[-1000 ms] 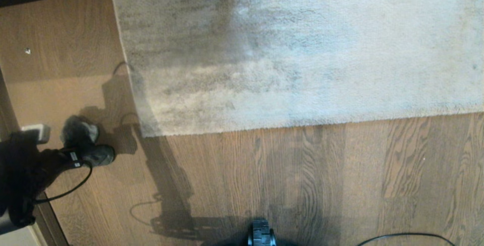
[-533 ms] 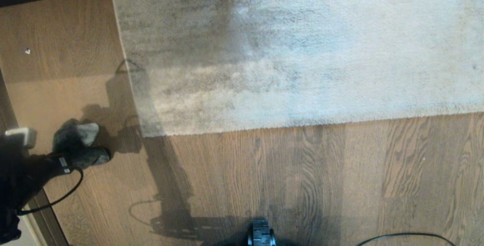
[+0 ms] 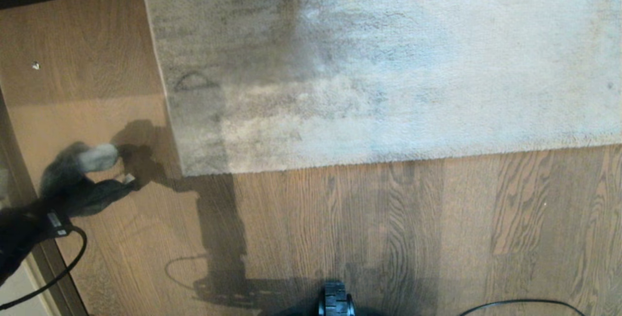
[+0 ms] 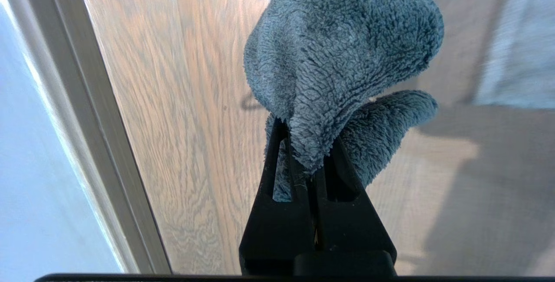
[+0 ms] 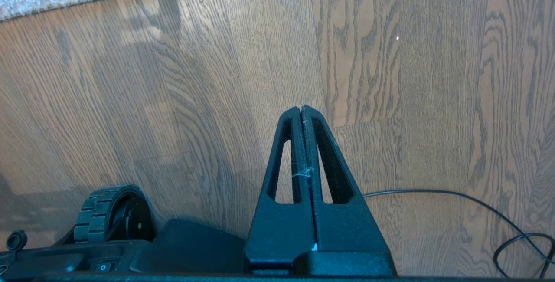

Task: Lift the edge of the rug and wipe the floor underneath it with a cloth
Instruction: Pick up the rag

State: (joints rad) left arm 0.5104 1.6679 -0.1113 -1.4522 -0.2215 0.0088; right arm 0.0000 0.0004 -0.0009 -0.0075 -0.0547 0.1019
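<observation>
Wheel [image 3: 335,301] of the base and a loose black cable [image 3: 515,304] sit nearest the robot, and the right hand [image 5: 302,108] hangs parked just above them, its fingers pressed together on nothing over bare floor [image 3: 388,233].

Out at the robot's left, the left hand [image 4: 308,143] has swung in the last second: in the head view it has drifted toward the left edge and a little farther from the robot, with the arm lower in the frame, and its shadow now reaches the rug's near left corner. It stays clamped on the cloth [image 3: 80,172], which has gone along with it. That reads as the arm carrying the rag into position, not wiping; no wiping of the hidden floor has begun.

The cloth is a fuzzy blue-grey rag pinched by one fold between the fingers, the rest bunching out beyond the tips in two soft lobes, one paler face showing. It hangs clear of the planks, near the pale door frame [image 4: 112,143].

Farther off, the rug edge [image 3: 388,158] lies flat on the floor, corner [image 3: 187,170] square and unlifted, so lifting it is likely the step to come.
</observation>
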